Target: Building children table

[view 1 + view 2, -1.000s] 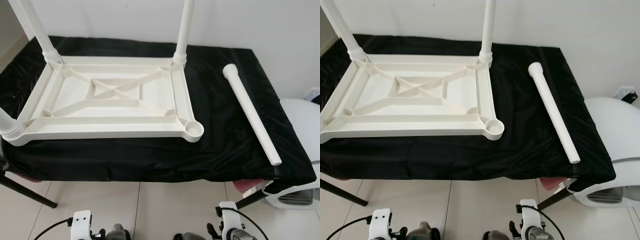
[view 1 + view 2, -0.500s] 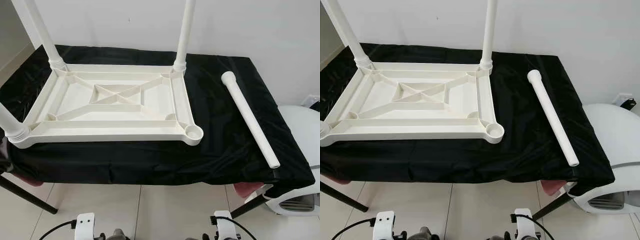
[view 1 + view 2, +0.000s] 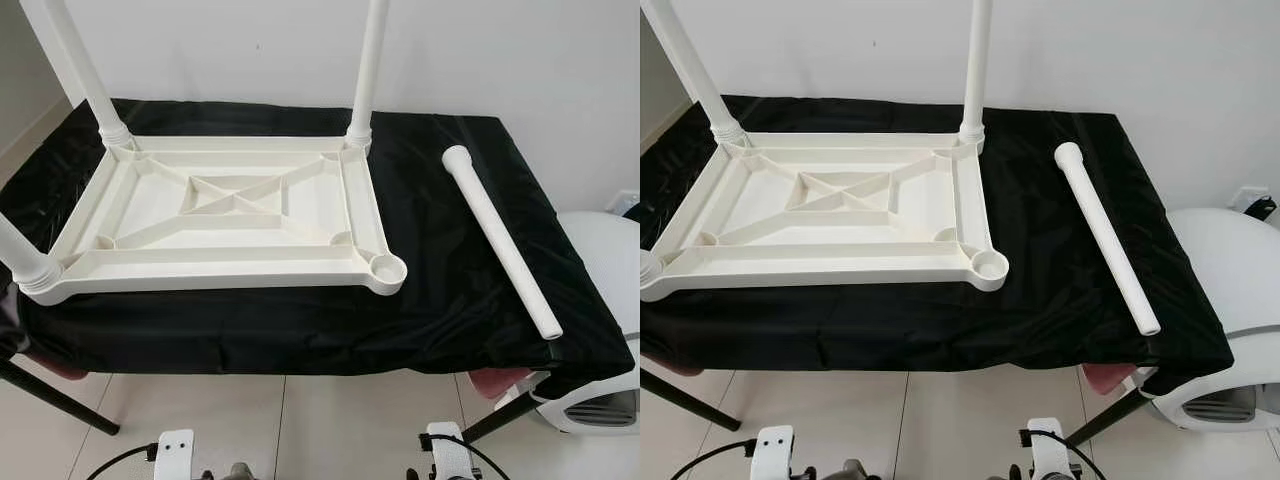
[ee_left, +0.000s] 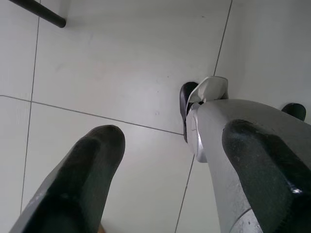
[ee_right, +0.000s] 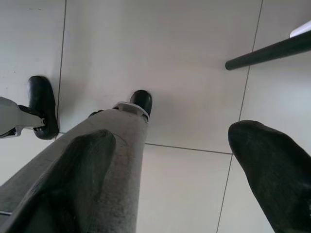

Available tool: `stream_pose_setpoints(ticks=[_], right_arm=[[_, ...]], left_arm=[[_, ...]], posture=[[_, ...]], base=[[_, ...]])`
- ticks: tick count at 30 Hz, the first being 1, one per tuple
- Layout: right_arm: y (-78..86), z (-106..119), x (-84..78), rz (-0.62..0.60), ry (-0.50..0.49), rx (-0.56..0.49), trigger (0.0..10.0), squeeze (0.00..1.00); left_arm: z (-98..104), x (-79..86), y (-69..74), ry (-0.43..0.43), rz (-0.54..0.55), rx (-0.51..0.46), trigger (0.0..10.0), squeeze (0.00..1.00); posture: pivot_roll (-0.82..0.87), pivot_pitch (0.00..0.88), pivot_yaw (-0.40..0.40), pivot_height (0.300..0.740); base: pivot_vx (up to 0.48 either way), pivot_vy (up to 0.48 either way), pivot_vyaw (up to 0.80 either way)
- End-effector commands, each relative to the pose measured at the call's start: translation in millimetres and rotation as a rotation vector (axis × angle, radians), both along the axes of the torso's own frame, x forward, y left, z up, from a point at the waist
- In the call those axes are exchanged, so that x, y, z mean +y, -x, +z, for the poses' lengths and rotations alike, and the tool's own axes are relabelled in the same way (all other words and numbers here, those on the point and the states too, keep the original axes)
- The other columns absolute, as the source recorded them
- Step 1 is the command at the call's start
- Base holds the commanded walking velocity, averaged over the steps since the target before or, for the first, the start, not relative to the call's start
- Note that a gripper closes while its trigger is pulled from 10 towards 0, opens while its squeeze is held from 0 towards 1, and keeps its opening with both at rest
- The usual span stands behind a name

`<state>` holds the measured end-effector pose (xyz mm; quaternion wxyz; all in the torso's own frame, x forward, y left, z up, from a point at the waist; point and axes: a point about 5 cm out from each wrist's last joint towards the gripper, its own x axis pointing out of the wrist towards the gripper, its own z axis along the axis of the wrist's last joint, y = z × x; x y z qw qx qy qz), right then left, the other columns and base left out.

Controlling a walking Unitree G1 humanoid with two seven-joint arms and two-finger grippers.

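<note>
A white plastic children's tabletop (image 3: 230, 215) lies upside down on a table draped in black cloth (image 3: 440, 290). Three white legs stand up from its corners: far left (image 3: 85, 75), far right (image 3: 366, 70) and near left (image 3: 25, 260). The near right corner socket (image 3: 386, 268) is an empty round cup. A loose white leg (image 3: 500, 238) lies on the cloth to the right of the tabletop. My left gripper (image 4: 172, 136) hangs low over the tiled floor, open and holding nothing. My right gripper (image 5: 172, 138) hangs the same way, open.
A white wall runs behind the table. A rounded white appliance (image 3: 605, 270) stands close to the table's right end. Black metal table legs (image 3: 60, 398) slant to the floor, and something pink (image 3: 495, 380) shows under the right side. My feet (image 5: 41, 104) stand on light tiles.
The head camera has shifted, so the whole scene sits slightly differently in the picture. Nothing on the table has moved. My wrists show lower at the picture's bottom edge.
</note>
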<state>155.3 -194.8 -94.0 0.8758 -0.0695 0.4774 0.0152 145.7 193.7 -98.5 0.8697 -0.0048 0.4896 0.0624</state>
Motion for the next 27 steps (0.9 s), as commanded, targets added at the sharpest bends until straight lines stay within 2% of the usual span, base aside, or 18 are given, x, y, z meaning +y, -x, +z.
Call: stream_pose_setpoints(ticks=[1, 7, 10, 19, 23, 27], right_arm=[[8.0, -3.9, 4.9, 0.013, -0.001, 0.027, 10.0, 0.00], [7.4, -4.1, 7.3, 0.036, 0.013, 0.029, 10.0, 0.00], [7.7, -4.5, 9.5, 0.040, 0.010, 0.033, 10.0, 0.00], [8.8, -5.5, 14.1, 0.032, -0.054, 0.051, 10.0, 0.00], [7.6, -5.2, 15.5, 0.065, -0.062, 0.056, 10.0, 0.00], [7.1, -5.0, 15.7, 0.086, -0.061, 0.060, 10.0, 0.00]], left_arm=[[-5.6, -7.9, 11.3, 0.028, -0.022, 0.056, 10.0, 0.00], [-4.7, -13.2, 6.9, 0.001, -0.078, 0.052, 10.0, 0.00], [-4.7, -20.1, 5.0, 0.025, -0.073, 0.048, 10.0, 0.00], [-6.4, -27.9, 7.5, 0.037, -0.102, 0.070, 10.0, 0.00], [-4.0, -32.1, -0.2, 0.013, -0.171, 0.057, 10.0, 0.00], [-1.7, -32.7, -5.9, 0.014, -0.176, 0.035, 10.0, 0.00]], posture=[[0.01, 0.000, 0.015, 0.740], [0.01, 0.000, 0.009, 0.740], [0.02, 0.000, 0.008, 0.740], [0.02, 0.000, 0.008, 0.740], [0.04, 0.000, -0.013, 0.740], [0.06, 0.000, -0.036, 0.740]], base=[[0.000, 0.000, 0.00], [0.000, 0.000, 0.00], [0.000, 0.000, 0.00], [0.000, 0.000, 0.00], [0.000, 0.000, 0.00], [0.000, 0.000, 0.00]])
